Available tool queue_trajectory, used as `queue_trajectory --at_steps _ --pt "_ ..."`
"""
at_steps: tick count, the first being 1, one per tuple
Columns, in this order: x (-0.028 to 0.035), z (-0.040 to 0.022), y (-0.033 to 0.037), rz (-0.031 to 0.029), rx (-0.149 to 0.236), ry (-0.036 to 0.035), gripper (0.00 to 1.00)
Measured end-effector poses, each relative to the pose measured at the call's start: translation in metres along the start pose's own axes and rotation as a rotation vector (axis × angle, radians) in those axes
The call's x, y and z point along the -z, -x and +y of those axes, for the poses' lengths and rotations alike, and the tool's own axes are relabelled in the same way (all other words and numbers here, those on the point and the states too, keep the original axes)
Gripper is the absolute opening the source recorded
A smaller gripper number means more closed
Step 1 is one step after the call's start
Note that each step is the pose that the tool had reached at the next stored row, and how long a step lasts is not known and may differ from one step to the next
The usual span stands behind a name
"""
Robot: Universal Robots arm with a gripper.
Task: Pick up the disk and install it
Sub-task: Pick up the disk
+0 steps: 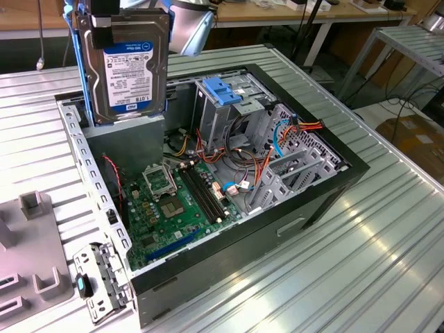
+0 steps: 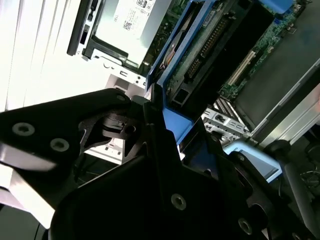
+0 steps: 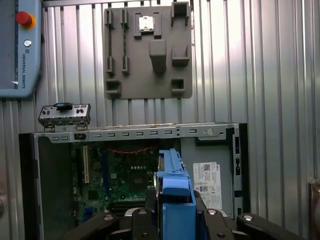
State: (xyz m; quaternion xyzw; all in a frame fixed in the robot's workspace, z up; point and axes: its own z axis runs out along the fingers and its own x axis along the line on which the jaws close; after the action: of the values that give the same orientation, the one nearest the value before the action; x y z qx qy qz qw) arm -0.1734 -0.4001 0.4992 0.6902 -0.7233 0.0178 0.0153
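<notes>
the disk (image 1: 128, 69) hangs upright in the air, clamped at its upper end by the gripper (image 1: 107, 12). the jaws are closed on it, one finger on each flat face, as the first wrist view shows, with black fingers (image 3: 150, 202) either side of the blue rail. its label faces the exterior camera and its long axis runs straight up and down, so the free short end points down into the open computer case (image 1: 326, 201).

from the exterior view, the disk sits over the case's far corner on that view's left, above the grey power-supply box (image 1: 125, 142). whether its lower edge clears that box or touches it, i cannot tell. the drive cage (image 1: 225, 114) with the blue latch (image 1: 222, 90) stands well apart from the disk, toward the exterior view's right, with the motherboard (image 1: 166, 208) lying low between and nearer the camera.

the first wrist view looks down along the disk's edge, onto the line where the motherboard meets the power-supply box. i judge the pick-up done and the install not yet done: the disk is carried, and not in any bay. a grey fixture plate (image 3: 147, 50) lies on the ribbed metal table (image 1: 388, 243) outside the case.
</notes>
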Motion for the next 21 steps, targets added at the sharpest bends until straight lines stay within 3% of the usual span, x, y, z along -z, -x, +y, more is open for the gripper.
queue_trajectory --at_steps 7,21 --pt "-0.0015 -0.0089 -0.0085 -0.0001 0.0 -0.0001 0.37" --pt "-0.0041 -0.037 -0.0134 0.0009 0.0 -0.0001 0.37"
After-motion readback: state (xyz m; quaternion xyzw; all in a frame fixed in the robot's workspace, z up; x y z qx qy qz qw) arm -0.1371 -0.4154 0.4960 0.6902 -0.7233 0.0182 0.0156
